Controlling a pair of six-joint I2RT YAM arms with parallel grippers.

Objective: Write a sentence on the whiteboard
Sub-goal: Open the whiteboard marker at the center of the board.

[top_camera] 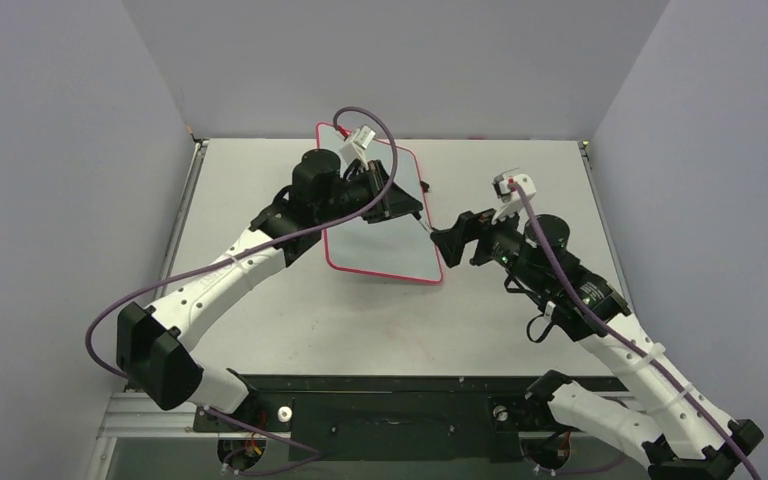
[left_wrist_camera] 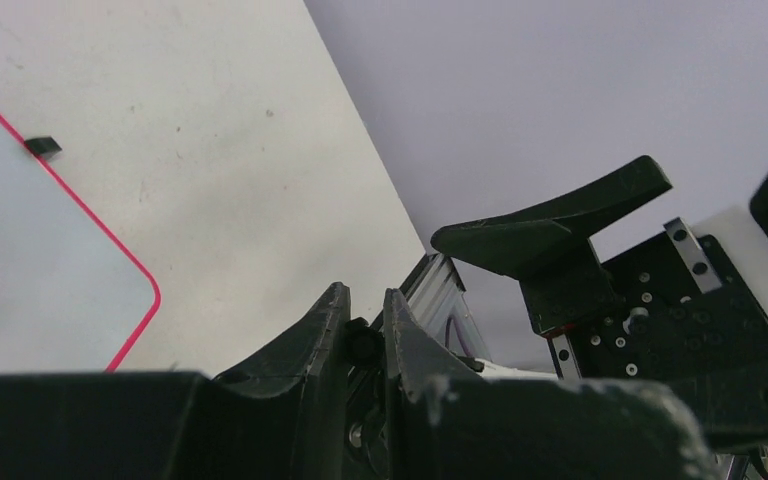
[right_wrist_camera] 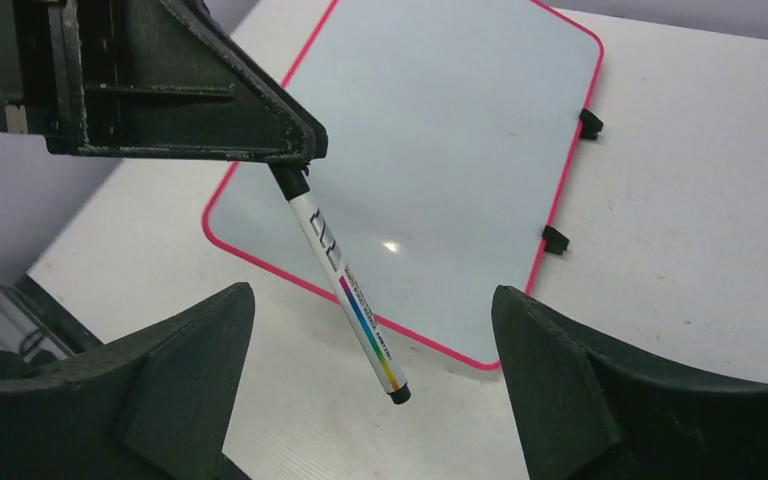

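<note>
The whiteboard point(top_camera: 392, 255) lies flat at mid-table, pale with a red rim; it also shows as whiteboard point(right_wrist_camera: 440, 130) and whiteboard point(left_wrist_camera: 20, 270). The surface that shows is bare and the sentence is out of view. My left gripper point(top_camera: 400, 200) hangs over the board's right part, shut on the black end of a white marker point(right_wrist_camera: 345, 285) with a rainbow stripe. The marker slants down off the board's edge, its free black end above the table. In the left wrist view, the left gripper point(left_wrist_camera: 365, 300) pinches that dark end. My right gripper point(right_wrist_camera: 372, 296) stands open, one finger on either side of the marker without touching it.
Two small black clips point(right_wrist_camera: 589, 123) sit on the board's right edge. Grey walls close the table at the back and both sides. From the left wrist, the right gripper's finger point(left_wrist_camera: 550, 230) looms close on the right. Bare table point(top_camera: 290, 310) lies in front of the board.
</note>
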